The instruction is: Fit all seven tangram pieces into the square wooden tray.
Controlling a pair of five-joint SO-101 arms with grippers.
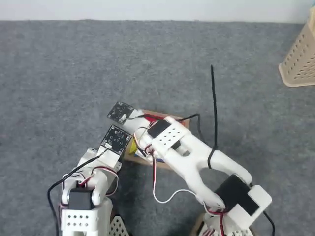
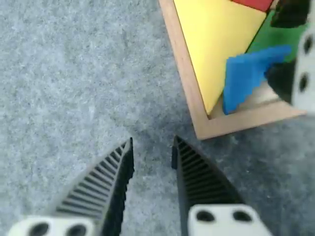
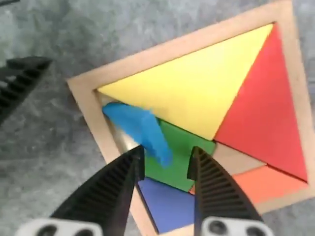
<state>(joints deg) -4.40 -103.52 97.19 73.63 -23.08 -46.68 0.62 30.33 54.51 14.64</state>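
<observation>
right gripper (image 3: 166,152), jaws spread, hangs right over the tilted blue piece (image 3: 138,123). left gripper (image 2: 152,145), jaws also spread, hangs just outside the tray (image 2: 186,73).

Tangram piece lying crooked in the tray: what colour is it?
Blue piece; right wrist view shows it best.

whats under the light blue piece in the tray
The light blue piece lies askew over an edge of the green piece and a bare strip of tray floor. Whatever sits directly beneath it is covered.
</observation>
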